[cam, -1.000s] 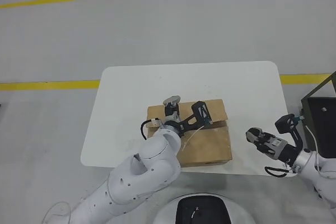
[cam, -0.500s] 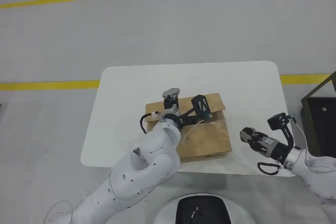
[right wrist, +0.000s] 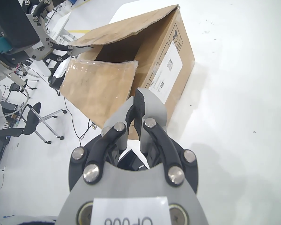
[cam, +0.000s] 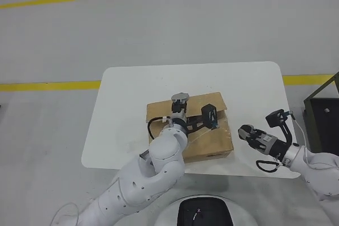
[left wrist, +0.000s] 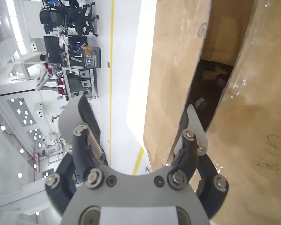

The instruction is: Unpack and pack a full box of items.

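Note:
A brown cardboard box (cam: 209,144) sits mid-table, with a white label on its side (right wrist: 168,71). Its far flap (right wrist: 131,29) is lifted and its taped near flap (right wrist: 98,80) lies lower, leaving a dark gap (left wrist: 210,78); the contents are too dark to make out. My left gripper (cam: 178,107) is open over the box's far edge. One finger (left wrist: 193,122) sits in the gap under the far flap, the other finger (left wrist: 84,118) outside it. My right gripper (right wrist: 137,105) is shut and empty, beside the box's right side (cam: 244,133).
The white table (cam: 130,101) has bare surface left of and beyond the box. A dark green metal frame (cam: 327,93) stands off the table's right edge. Yellow floor tape (cam: 39,86) runs behind the table.
My left gripper has shifted right along the far flap, which now stands higher. My right gripper has moved left, closer to the box's side.

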`<state>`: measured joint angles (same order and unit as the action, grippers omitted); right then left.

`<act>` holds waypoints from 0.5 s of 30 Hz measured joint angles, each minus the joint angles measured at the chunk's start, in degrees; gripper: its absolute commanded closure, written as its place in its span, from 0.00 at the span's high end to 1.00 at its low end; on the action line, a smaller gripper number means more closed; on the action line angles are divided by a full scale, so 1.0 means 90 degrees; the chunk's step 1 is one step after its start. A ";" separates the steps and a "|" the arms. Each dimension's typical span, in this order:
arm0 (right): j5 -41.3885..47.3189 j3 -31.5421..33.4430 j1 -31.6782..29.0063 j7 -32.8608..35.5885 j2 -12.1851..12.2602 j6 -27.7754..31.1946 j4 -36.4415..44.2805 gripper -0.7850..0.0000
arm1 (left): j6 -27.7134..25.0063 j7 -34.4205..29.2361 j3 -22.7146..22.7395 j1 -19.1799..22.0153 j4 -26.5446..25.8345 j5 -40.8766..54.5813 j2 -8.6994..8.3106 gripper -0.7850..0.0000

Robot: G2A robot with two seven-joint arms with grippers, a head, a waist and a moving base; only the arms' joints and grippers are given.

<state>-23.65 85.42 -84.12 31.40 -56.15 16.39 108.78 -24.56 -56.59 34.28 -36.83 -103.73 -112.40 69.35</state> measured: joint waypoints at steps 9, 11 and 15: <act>-0.0001 0.0023 -0.0025 0.0019 -0.0006 0.0007 0.0081 0.00 | -0.0036 0.0139 0.0069 -0.0341 0.0031 -0.0658 0.0076 0.00; -0.0006 0.0032 -0.0039 0.0009 -0.0008 0.0014 0.0089 0.00 | -0.0028 0.0180 0.0143 -0.0427 0.0028 -0.0657 0.0094 0.00; -0.0001 0.0049 -0.0075 -0.0009 -0.0011 0.0016 0.0122 0.00 | -0.0061 0.0234 0.0323 -0.0553 -0.0078 -0.0592 0.0126 0.00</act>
<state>-23.66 85.86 -84.79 31.32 -56.25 16.53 109.88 -25.12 -54.49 37.18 -41.81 -104.43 -117.73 70.48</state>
